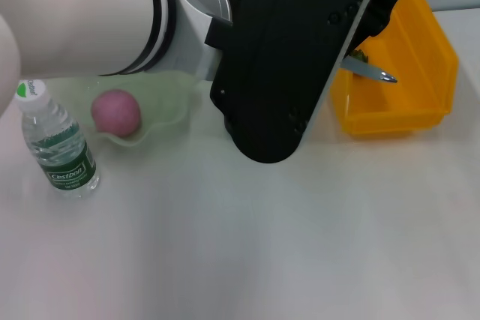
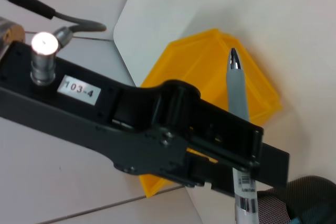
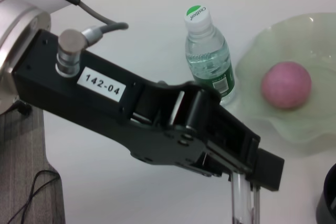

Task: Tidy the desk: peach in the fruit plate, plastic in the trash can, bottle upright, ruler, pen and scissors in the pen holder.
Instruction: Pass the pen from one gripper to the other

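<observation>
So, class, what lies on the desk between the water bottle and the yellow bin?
Head view: the green plate holding the peach; past it the right arm hides the desk, the left gripper shut on a pen over the bin.

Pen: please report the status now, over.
Left claw shut on pen, tip over yellow box. Right claw at pen, near left claw. Path looks free.
</observation>
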